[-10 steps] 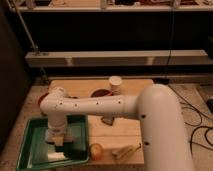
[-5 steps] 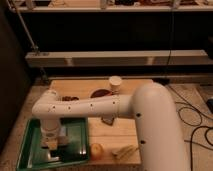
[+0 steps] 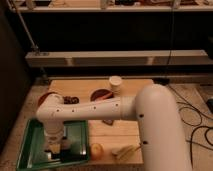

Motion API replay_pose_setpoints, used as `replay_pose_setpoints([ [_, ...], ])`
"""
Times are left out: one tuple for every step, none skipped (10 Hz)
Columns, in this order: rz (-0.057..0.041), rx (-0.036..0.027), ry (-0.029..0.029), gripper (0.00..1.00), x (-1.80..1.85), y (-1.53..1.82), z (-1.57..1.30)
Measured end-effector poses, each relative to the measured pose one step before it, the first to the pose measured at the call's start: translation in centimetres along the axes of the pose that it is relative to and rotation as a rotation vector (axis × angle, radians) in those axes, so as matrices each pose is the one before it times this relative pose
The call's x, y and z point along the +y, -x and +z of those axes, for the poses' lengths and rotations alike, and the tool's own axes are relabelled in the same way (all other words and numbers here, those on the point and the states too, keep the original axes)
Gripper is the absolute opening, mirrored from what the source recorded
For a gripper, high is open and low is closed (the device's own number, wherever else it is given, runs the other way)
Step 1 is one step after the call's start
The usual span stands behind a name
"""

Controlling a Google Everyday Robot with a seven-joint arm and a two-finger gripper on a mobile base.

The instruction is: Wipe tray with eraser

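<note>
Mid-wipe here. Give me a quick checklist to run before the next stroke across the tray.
1. Pincer positioned over the tray: ok, it is low inside the rim.
2. Eraser held in the pincer: cannot tell, the wrist hides it.
3. Eraser touching the tray floor: cannot tell.
4. Tray resting fully on the table: not ok, it overhangs the front left corner.
5. Round yellow fruit outside the tray: ok, beside its right rim.

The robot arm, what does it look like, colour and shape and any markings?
The arm is thick, rounded and white, built of smooth tubular segments with bulbous joints. Small dark dots run along the forearm section. Its tool sits low over the green tray, pale with darker parts. No loose cables show on it.
</note>
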State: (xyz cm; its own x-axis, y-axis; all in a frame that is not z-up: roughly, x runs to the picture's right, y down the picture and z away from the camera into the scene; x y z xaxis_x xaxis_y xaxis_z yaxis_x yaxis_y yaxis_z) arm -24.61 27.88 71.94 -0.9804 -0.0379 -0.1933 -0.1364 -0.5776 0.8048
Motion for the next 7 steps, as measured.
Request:
replay_pose_setpoints([
  [0.01451, -0.00001, -0.00202, 0.0, 0.164, 0.556, 0.059],
  [0.01968, 0.00062, -0.00015, 0.0, 0.37, 0.789, -0.094],
  [0.01929, 0.00015, 0.00084, 0.0, 0.459, 0.727, -0.15],
  [0.00995, -0.00306, -0.00019, 0.0, 0.363, 0.38, -0.085],
  [0.01531, -0.00079, 0.00185, 0.0, 1.085, 0.394, -0.248],
  [0.01392, -0.00193, 0.00327, 0.0, 1.054, 0.377, -0.314],
  [0.00616, -0.00069, 0.00396, 0.0, 0.561, 0.032, -0.292],
])
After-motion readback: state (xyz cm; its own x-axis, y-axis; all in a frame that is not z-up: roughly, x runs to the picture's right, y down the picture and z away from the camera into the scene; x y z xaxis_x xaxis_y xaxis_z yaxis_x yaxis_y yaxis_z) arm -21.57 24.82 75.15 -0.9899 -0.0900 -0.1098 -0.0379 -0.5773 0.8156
